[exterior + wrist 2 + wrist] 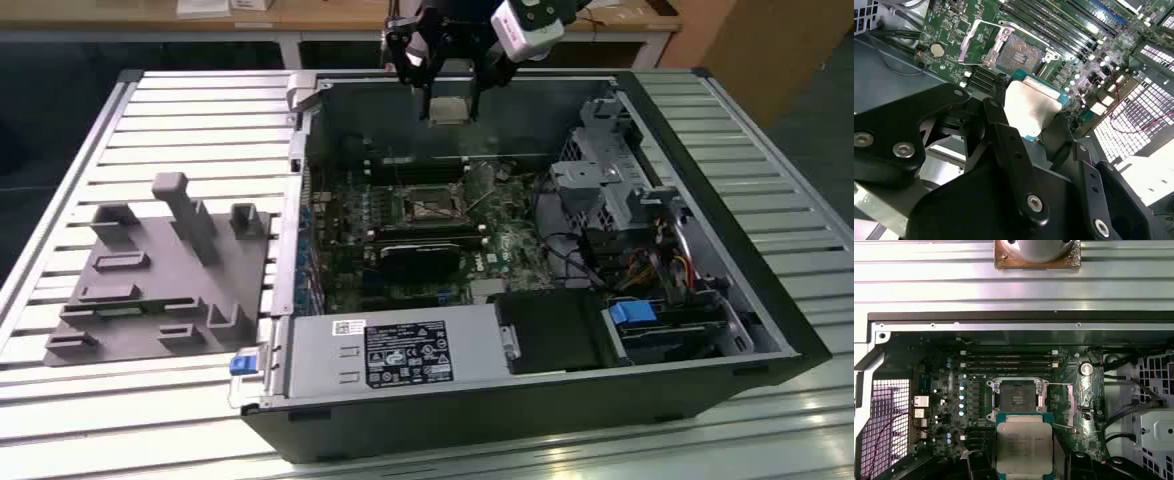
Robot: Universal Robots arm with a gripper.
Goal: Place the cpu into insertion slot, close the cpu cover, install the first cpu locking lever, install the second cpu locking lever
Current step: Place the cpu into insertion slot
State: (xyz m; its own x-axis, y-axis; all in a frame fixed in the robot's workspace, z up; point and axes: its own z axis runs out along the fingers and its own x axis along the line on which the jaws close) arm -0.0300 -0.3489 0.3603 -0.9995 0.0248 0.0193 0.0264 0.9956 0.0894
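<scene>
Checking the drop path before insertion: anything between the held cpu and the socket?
Nothing visible. The gripper holds the cpu in the air above the case; the insertion slot lies bare, with the cpu cover swung open to one side.

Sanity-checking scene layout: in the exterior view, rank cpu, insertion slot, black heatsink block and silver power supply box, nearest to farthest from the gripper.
1. cpu, held by the gripper, top of the view.
2. insertion slot, mid-board, below the gripper.
3. black heatsink block, just past the slot.
4. silver power supply box, nearest the camera.
</scene>
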